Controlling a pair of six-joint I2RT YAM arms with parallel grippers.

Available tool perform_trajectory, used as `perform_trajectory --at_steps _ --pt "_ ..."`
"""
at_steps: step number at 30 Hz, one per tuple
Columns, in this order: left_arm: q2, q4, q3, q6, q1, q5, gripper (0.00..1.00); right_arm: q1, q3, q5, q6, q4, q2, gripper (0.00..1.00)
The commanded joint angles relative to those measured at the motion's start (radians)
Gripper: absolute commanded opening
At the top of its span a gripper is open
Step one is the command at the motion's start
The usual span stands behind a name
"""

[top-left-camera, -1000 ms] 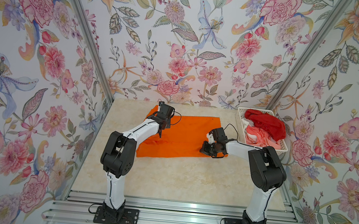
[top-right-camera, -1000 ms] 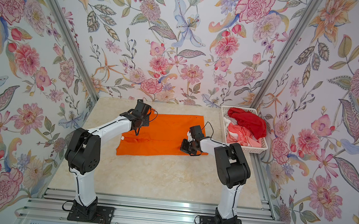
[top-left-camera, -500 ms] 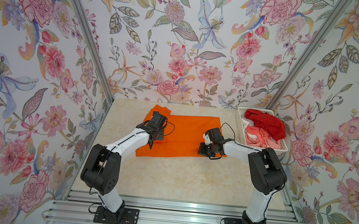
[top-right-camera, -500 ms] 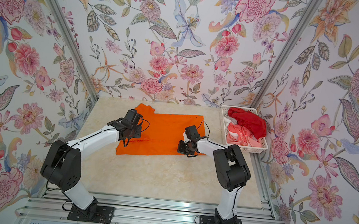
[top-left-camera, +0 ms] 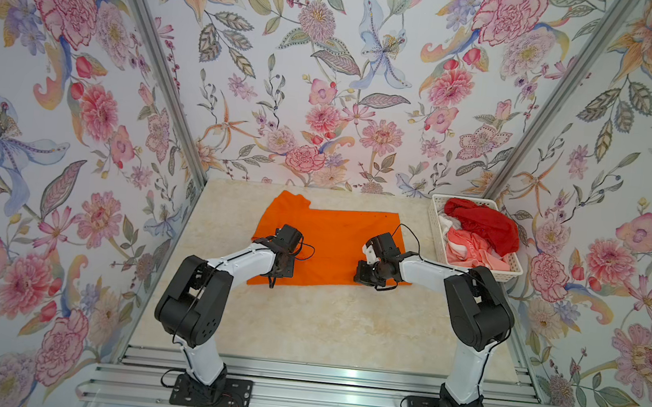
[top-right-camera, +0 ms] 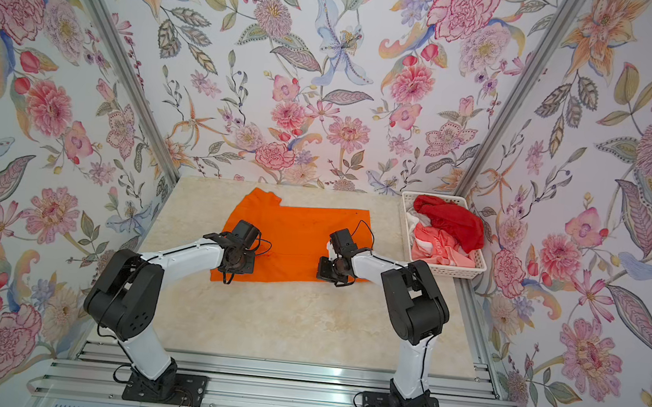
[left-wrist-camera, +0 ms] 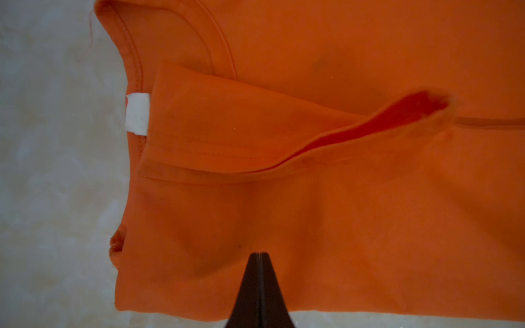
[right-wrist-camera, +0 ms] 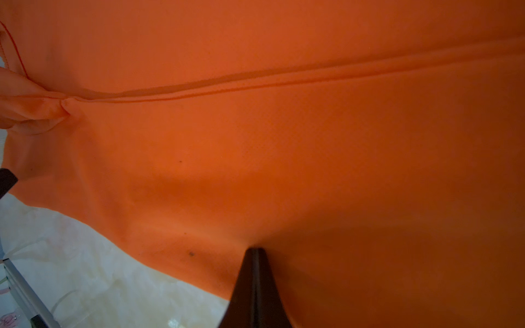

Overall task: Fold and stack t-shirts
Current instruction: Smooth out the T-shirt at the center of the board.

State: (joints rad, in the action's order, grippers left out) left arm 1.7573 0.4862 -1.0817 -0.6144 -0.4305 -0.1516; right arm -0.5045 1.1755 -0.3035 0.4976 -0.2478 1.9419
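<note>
Beige worktop [top-left-camera: 304, 324]: orange t-shirt [top-left-camera: 337, 234] lying flat; left pincer [left-wrist-camera: 257, 255], shut, moved from its far edge to near edge; right pincer [right-wrist-camera: 255, 251] shut, barely shifted.

Bright orange t-shirt [top-left-camera: 337, 234], deep red t-shirt [top-left-camera: 485, 226], floral walls [top-left-camera: 329, 70]

Beige marbled counter [top-left-camera: 304, 324], shown in both top views. An orange tee [top-left-camera: 338, 230] lies flat across its far middle. A white basket [top-left-camera: 435, 223] stands in the far right corner, just beside the tee, not touching it.
</note>
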Motion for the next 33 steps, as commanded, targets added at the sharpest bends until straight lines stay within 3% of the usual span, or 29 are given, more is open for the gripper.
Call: perform_trajectory --at_steps 1,12,18,23,26,27,30,31,33 --pt "0.059 0.011 -0.034 -0.028 0.005 0.020 0.00 -0.006 0.020 -0.007 0.009 -0.025 0.036 0.00" --pt "0.234 0.021 -0.228 0.007 0.109 -0.013 0.00 -0.007 0.010 -0.007 0.009 -0.034 0.069 0.00" --pt "0.374 0.043 -0.482 0.059 0.204 -0.130 0.00 -0.006 -0.005 -0.002 0.007 -0.038 0.073 0.00" --pt "0.397 0.043 -0.729 0.185 0.193 -0.143 0.00 -0.006 -0.002 0.025 0.002 -0.045 0.069 0.00" --pt "0.371 0.044 -0.788 0.244 0.170 -0.143 0.00 -0.006 0.013 0.052 -0.011 -0.047 0.047 0.00" --pt "0.355 0.046 -0.781 0.250 0.166 -0.141 0.04 -0.006 0.016 0.061 -0.018 -0.047 0.037 0.00" --pt "0.255 0.063 -0.652 0.236 0.151 -0.088 0.37 -0.006 0.005 0.107 -0.045 -0.046 -0.028 0.00" --pt "0.205 0.066 -0.577 0.208 0.147 -0.072 0.43 -0.004 -0.006 0.127 -0.060 -0.044 -0.060 0.08" --pt "0.110 0.066 -0.392 0.139 0.145 -0.080 0.49 0.004 -0.035 0.161 -0.083 -0.043 -0.126 0.44"
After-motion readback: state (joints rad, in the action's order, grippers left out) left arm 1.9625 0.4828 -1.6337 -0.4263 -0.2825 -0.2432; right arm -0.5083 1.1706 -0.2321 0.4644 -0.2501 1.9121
